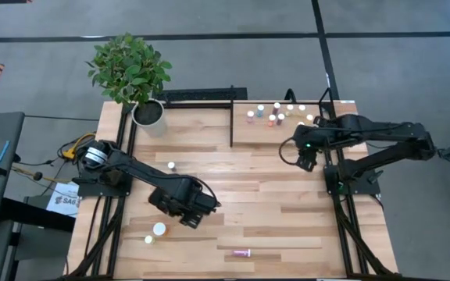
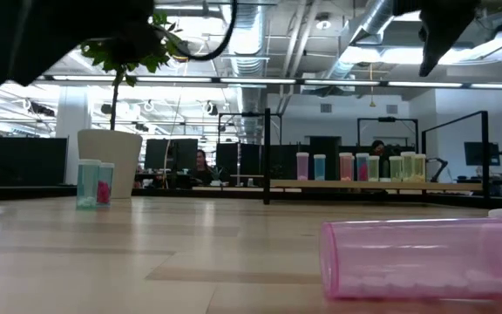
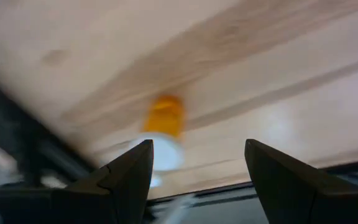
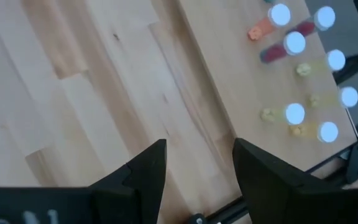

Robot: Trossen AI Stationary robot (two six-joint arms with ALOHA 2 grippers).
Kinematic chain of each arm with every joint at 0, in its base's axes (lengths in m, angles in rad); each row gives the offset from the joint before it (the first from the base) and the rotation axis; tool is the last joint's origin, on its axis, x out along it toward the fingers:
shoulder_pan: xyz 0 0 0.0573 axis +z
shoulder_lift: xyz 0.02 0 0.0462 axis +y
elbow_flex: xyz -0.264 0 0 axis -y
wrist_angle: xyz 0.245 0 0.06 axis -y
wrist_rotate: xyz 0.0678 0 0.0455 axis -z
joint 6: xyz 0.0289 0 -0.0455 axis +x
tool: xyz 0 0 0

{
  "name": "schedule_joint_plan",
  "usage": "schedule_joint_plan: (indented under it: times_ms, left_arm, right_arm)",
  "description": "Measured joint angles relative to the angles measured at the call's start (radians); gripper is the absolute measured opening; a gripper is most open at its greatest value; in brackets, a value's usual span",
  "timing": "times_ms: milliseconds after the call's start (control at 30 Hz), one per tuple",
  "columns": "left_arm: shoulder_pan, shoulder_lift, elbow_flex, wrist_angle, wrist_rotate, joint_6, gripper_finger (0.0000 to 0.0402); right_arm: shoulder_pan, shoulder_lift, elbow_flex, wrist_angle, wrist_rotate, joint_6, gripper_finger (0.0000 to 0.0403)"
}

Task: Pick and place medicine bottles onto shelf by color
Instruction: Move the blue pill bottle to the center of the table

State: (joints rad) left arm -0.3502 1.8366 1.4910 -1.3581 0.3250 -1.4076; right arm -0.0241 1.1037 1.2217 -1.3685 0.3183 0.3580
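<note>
the left gripper (image 1: 196, 212) hangs part open and empty; the large orange bottle (image 3: 163, 127) stands ahead between its fingers, so closing off-centre might topple it. the right gripper (image 1: 306, 161), part open and empty, hovers beside the shelf (image 1: 244, 133) and could bump the standing bottles (image 4: 297, 43).

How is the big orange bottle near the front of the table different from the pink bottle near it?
The big orange bottle stands upright, showing its white cap from above, while the pink bottle lies on its side. The orange one looks wider; the pink one looks slim. The left pincer is open and points toward the orange bottle; no pincer is near the pink one. Both sit on the table, not on the shelf.
</note>
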Motion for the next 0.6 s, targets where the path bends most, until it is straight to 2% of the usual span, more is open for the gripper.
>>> schedule_joint_plan:
  times_ms: [200,400,600]
  left_arm:
    - [0.009,0.000,0.000,-0.136,-0.066,0.129,0.0240]
    - [0.010,0.000,0.000,-0.098,-0.307,0.291,0.0240]
    - [0.015,0.000,0.000,-0.092,-0.469,0.361,0.0240]
  right_arm:
    - [-0.078,0.086,0.000,0.000,0.000,0.000,0.0203]
    - [-0.124,0.164,0.000,-0.007,-0.001,0.008,0.0194]
    - [-0.105,0.149,0.000,0.017,0.000,0.009,0.0175]
